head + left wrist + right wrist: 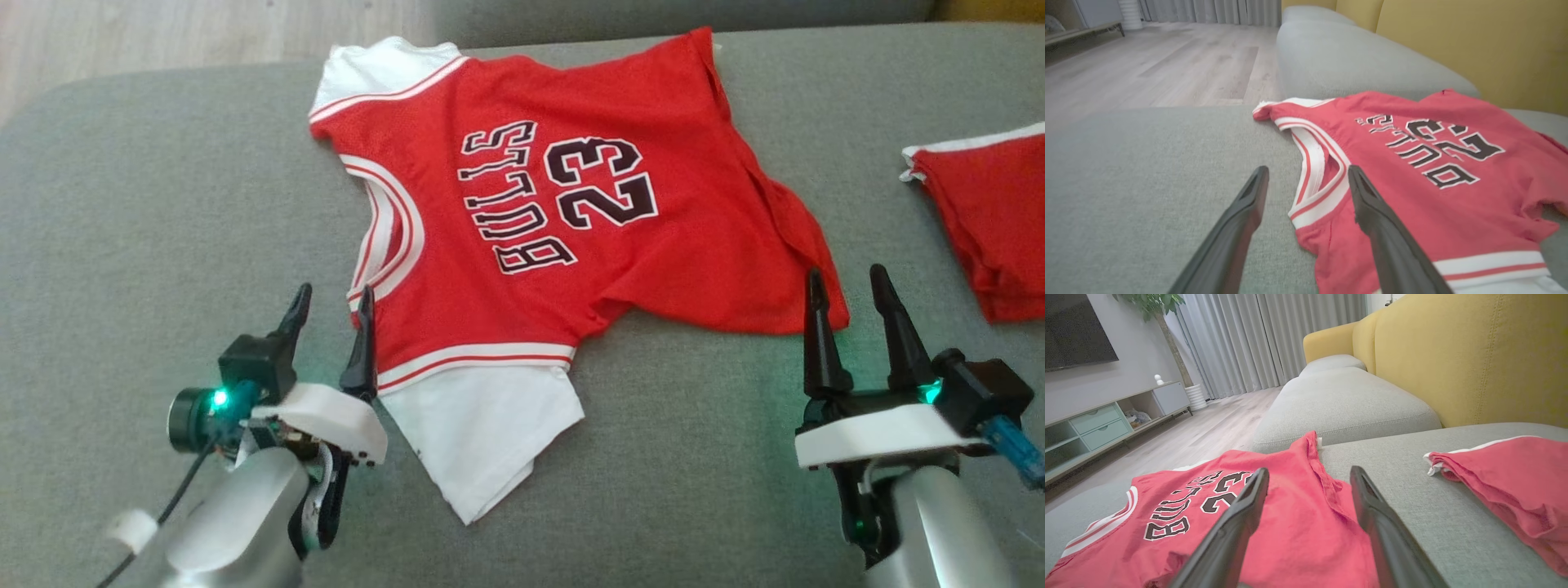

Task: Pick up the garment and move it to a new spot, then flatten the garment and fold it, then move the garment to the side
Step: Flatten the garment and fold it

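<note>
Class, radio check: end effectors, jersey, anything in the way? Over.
Left end effector open by jersey neckline. Right end effector open by hem corner. Jersey unheld on sofa. Other red garment apart, rightward.

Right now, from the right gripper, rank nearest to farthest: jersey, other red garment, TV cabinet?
1. Jersey, at the right gripper's fingertips.
2. Other red garment, off to its right.
3. TV cabinet, across the room, far left.

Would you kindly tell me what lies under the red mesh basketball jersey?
The red mesh basketball jersey lies on the grey fabric sofa cushion. White fabric sleeves stick out from under its striped trims; the rest of that white layer is covered.
</note>
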